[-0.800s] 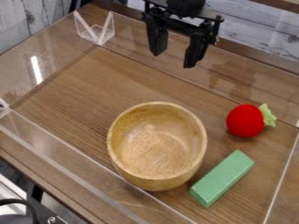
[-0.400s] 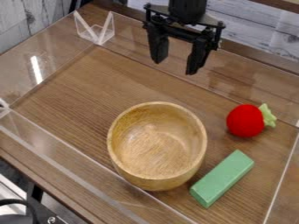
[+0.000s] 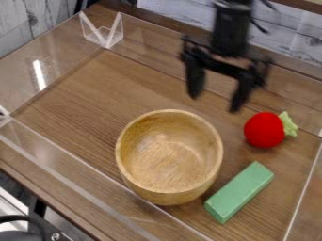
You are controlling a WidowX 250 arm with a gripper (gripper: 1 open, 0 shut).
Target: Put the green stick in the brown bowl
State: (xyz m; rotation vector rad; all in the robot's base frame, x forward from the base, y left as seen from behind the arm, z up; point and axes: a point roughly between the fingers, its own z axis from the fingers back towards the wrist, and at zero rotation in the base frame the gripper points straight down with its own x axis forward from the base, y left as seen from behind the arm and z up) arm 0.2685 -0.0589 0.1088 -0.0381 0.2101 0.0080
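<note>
The brown bowl (image 3: 170, 155) sits on the wooden table (image 3: 88, 104), a little near of the middle of the scene. Its inside is bare wood grain all the way down; nothing lies in it. The thick rim is unbroken all round.

The green stick (image 3: 240, 191) lies flat on the table at the near right, outside the bowl. Its near-left end sits just beside the bowl's right side; whether the two touch cannot be told from this view. The stick runs at a slant, its far end pointing up and to the right.

A red strawberry toy (image 3: 265, 130) with a green top rests on the table to the right of the bowl, on the far side of the stick and apart from it.

The gripper (image 3: 220, 89) hangs above the table, beyond the bowl and to the left of the strawberry toy. Its two dark fingers (image 3: 195, 81) point downward and stand wide apart, with nothing between them. The picture is somewhat blurred around it.

Clear plastic walls (image 3: 63, 174) fence the table on the left, the near side and the right.
</note>
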